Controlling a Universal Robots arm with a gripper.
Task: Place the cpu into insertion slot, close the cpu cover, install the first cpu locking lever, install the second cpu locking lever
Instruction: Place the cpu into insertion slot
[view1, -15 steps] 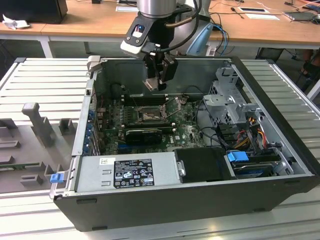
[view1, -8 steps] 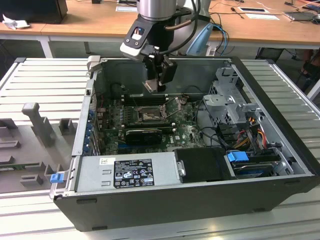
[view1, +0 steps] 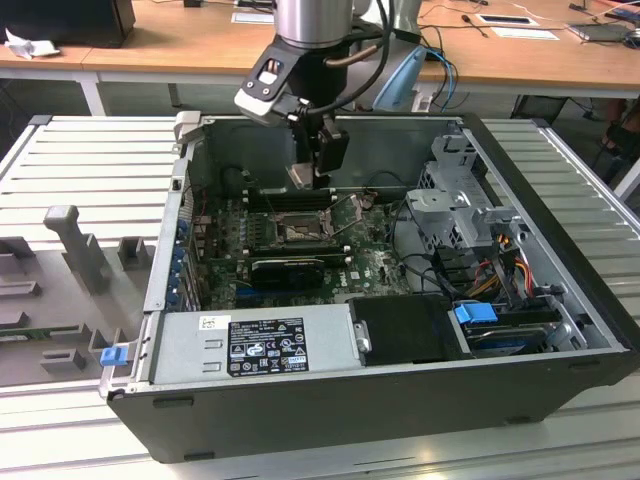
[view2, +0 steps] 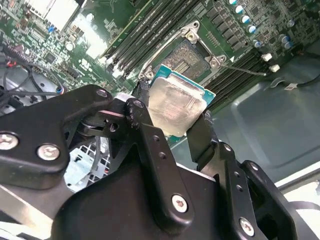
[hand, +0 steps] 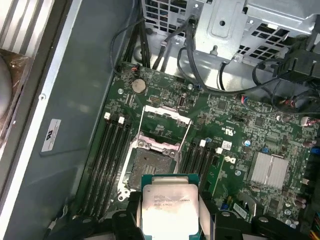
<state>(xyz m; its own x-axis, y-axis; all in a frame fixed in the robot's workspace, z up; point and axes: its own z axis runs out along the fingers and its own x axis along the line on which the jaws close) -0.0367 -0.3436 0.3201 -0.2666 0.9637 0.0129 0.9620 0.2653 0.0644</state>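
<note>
My gripper (view1: 315, 168) hangs inside the open computer case, above the motherboard. It is shut on the cpu (view2: 175, 106), a silvery square chip on a green base, pinched at two opposite edges by the black fingers (view2: 200, 135). The same cpu (hand: 167, 207) sits just short of the insertion slot (hand: 150, 167), which lies bare and dark. The cpu cover (hand: 167, 112) stands flipped open past the slot's far side. In the second wrist view, a thin wire lever (view2: 245, 70) sticks out from a corner of the insertion slot (view2: 187, 57). In the exterior view the slot (view1: 300, 232) lies below the gripper.
Memory slots (hand: 107, 160) flank the socket on both sides. A long black card (view1: 290, 268) lies near it. The grey power supply (view1: 250, 345) fills the case's front, and a metal drive cage (view1: 460, 200) with cables stands at the exterior view's right. Case walls (view1: 185, 200) enclose everything.
</note>
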